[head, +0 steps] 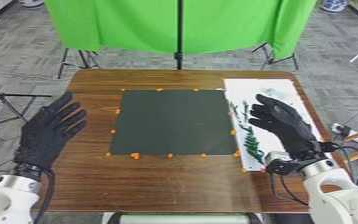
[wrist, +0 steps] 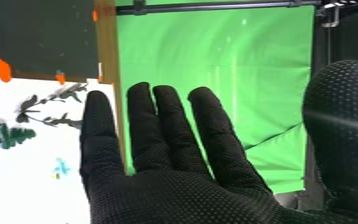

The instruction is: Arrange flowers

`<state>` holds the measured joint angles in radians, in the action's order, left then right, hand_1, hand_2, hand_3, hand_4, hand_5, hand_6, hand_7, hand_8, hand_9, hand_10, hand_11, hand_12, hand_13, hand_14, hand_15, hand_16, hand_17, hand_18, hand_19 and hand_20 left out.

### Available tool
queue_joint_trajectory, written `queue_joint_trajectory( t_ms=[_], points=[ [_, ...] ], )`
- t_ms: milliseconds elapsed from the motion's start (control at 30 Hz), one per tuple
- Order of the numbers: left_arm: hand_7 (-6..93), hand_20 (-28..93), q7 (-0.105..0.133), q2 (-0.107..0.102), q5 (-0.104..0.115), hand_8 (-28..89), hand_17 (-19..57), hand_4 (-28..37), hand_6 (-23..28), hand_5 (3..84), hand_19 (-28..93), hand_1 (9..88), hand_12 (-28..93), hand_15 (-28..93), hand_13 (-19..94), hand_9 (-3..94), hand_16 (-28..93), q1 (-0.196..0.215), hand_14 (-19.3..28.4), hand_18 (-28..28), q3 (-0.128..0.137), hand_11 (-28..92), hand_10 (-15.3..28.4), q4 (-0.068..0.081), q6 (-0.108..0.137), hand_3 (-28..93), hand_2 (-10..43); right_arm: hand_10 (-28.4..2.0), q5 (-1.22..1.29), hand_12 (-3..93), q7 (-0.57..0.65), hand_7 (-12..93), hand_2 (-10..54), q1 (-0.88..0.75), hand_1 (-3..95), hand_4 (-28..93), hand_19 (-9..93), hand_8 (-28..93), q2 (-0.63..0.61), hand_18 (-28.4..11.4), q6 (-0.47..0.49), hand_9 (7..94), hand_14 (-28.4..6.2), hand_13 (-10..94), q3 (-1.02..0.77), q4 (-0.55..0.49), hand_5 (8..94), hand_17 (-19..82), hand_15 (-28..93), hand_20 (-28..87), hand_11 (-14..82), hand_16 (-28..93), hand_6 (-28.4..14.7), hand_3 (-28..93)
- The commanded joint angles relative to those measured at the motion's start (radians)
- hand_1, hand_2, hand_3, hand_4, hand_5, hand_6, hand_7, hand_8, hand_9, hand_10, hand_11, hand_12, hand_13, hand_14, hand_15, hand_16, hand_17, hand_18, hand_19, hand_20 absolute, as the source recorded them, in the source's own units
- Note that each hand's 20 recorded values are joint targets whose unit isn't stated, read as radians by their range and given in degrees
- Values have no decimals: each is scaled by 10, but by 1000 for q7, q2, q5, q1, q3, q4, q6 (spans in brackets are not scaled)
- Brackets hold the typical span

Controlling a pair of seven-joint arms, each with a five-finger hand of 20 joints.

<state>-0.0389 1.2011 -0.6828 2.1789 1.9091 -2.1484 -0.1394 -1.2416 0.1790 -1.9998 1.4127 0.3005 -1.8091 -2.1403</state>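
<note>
In the head view my left hand (head: 49, 131) is at the table's left side, its fingers straight and holding nothing. My right hand (head: 284, 122) is above the white sheet on the right, open and empty. Dark green stems (head: 244, 111) and a longer leafy green sprig (head: 252, 145) lie on that sheet, left of the hand. From the right wrist view, my right hand (wrist: 171, 197) has straight fingers, with a dark leafy stem (wrist: 47, 111) and a green fern-like leaf (wrist: 2, 136) beyond them. A small light-blue flower (wrist: 61, 168) lies on the white sheet there.
A dark square mat (head: 173, 122) covers the middle of the brown table (head: 167, 187), with orange bits (head: 135, 155) along its edges. The white sheet (head: 251, 87) is beside it. A green cloth (head: 131, 25) hangs on stands behind the table.
</note>
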Motion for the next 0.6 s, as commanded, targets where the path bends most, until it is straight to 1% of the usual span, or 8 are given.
queue_joint_trajectory(
  t_ms=[33,67,133,233,267,367,467,600],
  points=[
    [205,78,-11,-8,-6,-117,-111,-283,21,268,400,241,161,326,161,220,-7,4,127,185,15,222,103,-1,-12,690,-52,-115,-1,156,-23,224,-93,-4,182,-283,409,-156,-39,-190,-36,331,-89,265,-3,-14,291,44,202,165,157,212,-38,809],
    [205,78,-16,-8,-8,-117,-112,-283,21,268,401,241,161,326,161,220,-7,10,126,185,26,221,103,-5,-13,689,-52,-116,-7,157,-22,226,-94,1,184,-283,429,-158,-41,-191,-27,337,-87,276,-2,-12,297,49,221,176,159,216,-40,799],
    [205,78,-15,-4,-2,-117,-112,-283,21,267,401,241,161,325,160,220,-7,37,126,185,40,221,104,-15,2,689,-52,-116,-44,161,-38,239,-95,-1,199,-283,463,-168,-63,-193,-40,354,-88,290,8,-11,308,55,275,197,186,196,-40,770],
    [205,79,0,8,1,-117,-112,-283,21,267,401,241,160,325,160,221,-7,61,126,185,49,221,103,-19,9,690,-52,-116,-86,149,-68,254,-95,-1,239,-283,501,-179,-83,-183,-29,379,-83,321,6,-9,329,101,348,210,207,153,-41,724],
    [205,79,-5,8,0,-117,-112,-283,21,267,401,241,160,325,160,221,-7,57,126,185,47,220,103,-17,7,690,-52,-114,-83,146,-61,257,-95,-6,258,-283,506,-180,-87,-178,-29,383,-83,328,-2,-14,332,114,355,209,207,144,-39,700],
    [205,79,-4,-6,-1,-117,-112,-283,21,268,401,242,160,326,160,221,-7,20,127,185,31,221,103,-5,-3,689,-52,-113,-30,138,-56,262,-95,-9,245,-283,491,-185,-91,-174,-33,389,-81,328,-16,-13,340,119,336,196,199,126,-37,708],
    [205,79,-3,-8,1,-117,-112,-283,21,267,401,241,160,325,160,221,-7,43,127,185,48,222,104,-19,10,689,-51,-119,25,138,-27,237,-95,9,197,-283,458,-176,-80,-178,-1,382,-90,312,-8,2,341,103,299,179,177,130,-42,726],
    [205,78,-1,0,1,-117,-112,-283,21,267,400,240,160,326,160,221,-6,58,127,185,53,222,104,-19,5,690,-53,-125,-44,144,-74,220,-95,-8,175,-283,456,-163,-119,-190,-42,378,-99,308,-3,-19,339,83,297,180,173,145,-47,731]
  ],
)
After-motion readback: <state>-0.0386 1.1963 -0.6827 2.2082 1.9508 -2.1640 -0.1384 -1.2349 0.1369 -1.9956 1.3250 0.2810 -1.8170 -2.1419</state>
